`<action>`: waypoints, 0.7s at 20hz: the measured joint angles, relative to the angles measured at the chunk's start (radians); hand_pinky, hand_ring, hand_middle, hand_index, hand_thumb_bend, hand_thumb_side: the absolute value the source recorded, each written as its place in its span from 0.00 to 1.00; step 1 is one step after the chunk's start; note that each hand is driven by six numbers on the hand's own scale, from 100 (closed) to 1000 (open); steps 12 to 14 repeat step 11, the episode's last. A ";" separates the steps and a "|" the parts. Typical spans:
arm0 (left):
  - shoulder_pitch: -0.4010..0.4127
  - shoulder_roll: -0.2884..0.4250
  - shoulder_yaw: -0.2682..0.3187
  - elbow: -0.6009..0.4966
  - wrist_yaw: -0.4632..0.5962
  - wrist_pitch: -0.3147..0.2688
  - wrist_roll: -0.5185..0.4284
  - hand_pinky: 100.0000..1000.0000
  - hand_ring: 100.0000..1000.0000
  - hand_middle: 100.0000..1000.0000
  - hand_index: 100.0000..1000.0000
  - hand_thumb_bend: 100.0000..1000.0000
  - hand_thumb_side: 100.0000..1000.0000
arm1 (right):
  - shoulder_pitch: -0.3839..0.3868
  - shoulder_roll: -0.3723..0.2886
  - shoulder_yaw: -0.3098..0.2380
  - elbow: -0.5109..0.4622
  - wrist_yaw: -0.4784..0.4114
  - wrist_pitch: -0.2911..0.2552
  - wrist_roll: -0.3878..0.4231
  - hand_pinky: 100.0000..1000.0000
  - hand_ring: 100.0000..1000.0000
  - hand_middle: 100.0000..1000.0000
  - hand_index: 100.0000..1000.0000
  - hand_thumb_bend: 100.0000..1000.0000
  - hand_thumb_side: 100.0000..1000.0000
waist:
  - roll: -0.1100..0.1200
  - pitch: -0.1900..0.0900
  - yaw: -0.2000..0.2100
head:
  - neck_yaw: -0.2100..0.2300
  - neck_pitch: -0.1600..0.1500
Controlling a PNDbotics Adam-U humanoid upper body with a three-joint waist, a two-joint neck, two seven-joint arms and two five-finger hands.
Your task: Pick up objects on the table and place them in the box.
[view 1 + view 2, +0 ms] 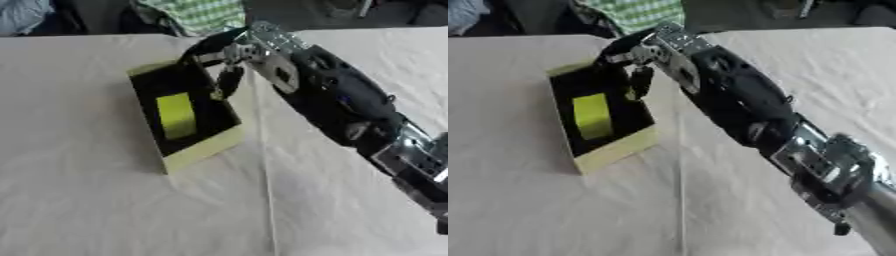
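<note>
Yellow-green block [176,115] — lies flat on the dark floor of the box [203,148], long axis parallel to the box's long side, roughly centred between the walls. The box sits on the cloth-covered table [105,200]. Right hand [229,64] hangs over the far right corner of the box, fingers curled downward just beyond the block's far end; whether they hold anything cannot be told. The block lies toward the robot's left and nearer from the hand. Left hand — not visible
</note>
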 measured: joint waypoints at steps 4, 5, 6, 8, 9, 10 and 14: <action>0.000 0.000 0.000 0.000 0.000 0.000 -0.001 0.60 0.49 0.46 0.68 0.00 0.77 | 0.004 -0.001 0.000 -0.004 -0.012 0.022 -0.047 1.00 1.00 1.00 1.00 0.06 0.45 | 0.000 0.000 0.000 | 0.001 -0.001; 0.000 0.000 0.000 0.000 0.000 0.000 -0.001 0.60 0.49 0.46 0.68 0.00 0.77 | 0.006 -0.002 0.000 -0.009 -0.013 0.024 -0.048 1.00 1.00 1.00 1.00 0.01 0.41 | 0.000 0.000 0.000 | 0.002 -0.002; 0.000 0.000 0.000 0.000 0.000 0.000 -0.001 0.60 0.49 0.46 0.68 0.00 0.77 | 0.007 -0.003 0.000 -0.013 -0.014 0.027 -0.049 1.00 1.00 1.00 1.00 0.00 0.43 | 0.000 0.000 0.000 | 0.004 -0.003; 0.000 0.000 0.000 0.000 0.000 0.000 0.000 0.60 0.49 0.46 0.68 0.00 0.77 | 0.008 -0.008 -0.002 -0.038 -0.027 0.038 -0.054 0.99 1.00 1.00 1.00 0.00 0.55 | 0.000 0.000 -0.002 | 0.006 -0.005; 0.000 0.000 0.000 0.000 0.000 0.000 0.000 0.60 0.49 0.46 0.68 0.00 0.77 | 0.012 -0.014 -0.008 -0.059 -0.042 0.050 -0.062 0.96 1.00 1.00 1.00 0.00 0.66 | 0.000 0.000 -0.003 | 0.008 -0.008; 0.000 0.000 0.000 0.000 0.000 0.000 0.001 0.60 0.49 0.46 0.68 0.00 0.77 | 0.019 -0.023 -0.016 -0.086 -0.060 0.069 -0.077 0.95 1.00 1.00 1.00 0.00 0.68 | 0.000 0.000 -0.005 | 0.010 -0.008; 0.000 0.000 0.001 0.000 0.000 -0.001 0.002 0.60 0.49 0.46 0.68 0.00 0.77 | 0.026 -0.036 -0.027 -0.119 -0.084 0.095 -0.099 0.92 1.00 1.00 1.00 0.00 0.73 | 0.000 0.000 -0.005 | 0.012 -0.008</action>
